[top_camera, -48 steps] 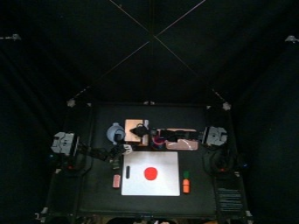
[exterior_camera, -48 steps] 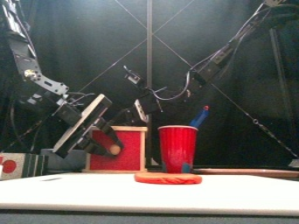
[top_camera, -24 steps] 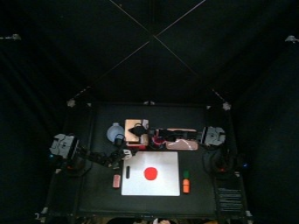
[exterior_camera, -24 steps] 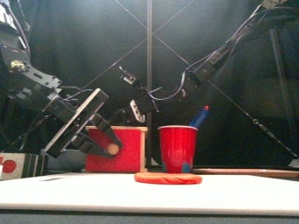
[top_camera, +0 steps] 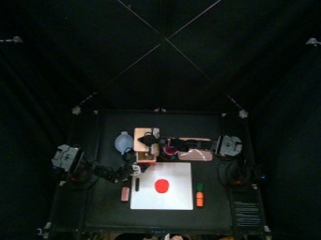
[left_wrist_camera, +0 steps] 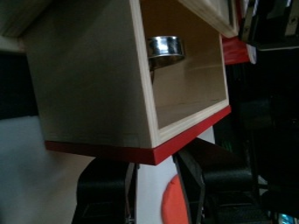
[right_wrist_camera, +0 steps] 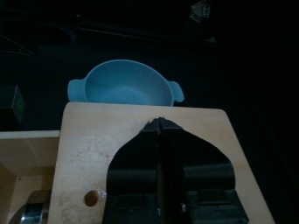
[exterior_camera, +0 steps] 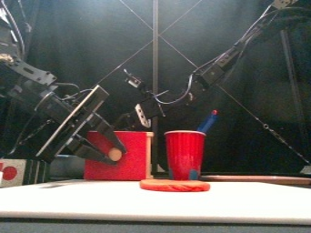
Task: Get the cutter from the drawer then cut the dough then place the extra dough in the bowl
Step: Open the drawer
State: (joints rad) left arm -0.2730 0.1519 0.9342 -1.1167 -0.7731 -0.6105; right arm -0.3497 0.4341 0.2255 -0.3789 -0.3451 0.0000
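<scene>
Draw the red drawer front straight and level out of the wooden box — left gripper at it, closure impossible to tell, right gripper with jaws together, seemingly steadying the box top — far enough to bare the cutter inside for lifting.

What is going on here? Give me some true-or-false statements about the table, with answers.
1. The drawer is pulled open with the metal cutter inside. True.
2. The dough is already cut into a ring. False: it is a whole red disc on the white board.
3. The blue-grey bowl is empty. True.
4. The red cup lies on its side. False: it stands upright.
5. The right gripper touches the dough. False: it rests on the wooden box.
</scene>
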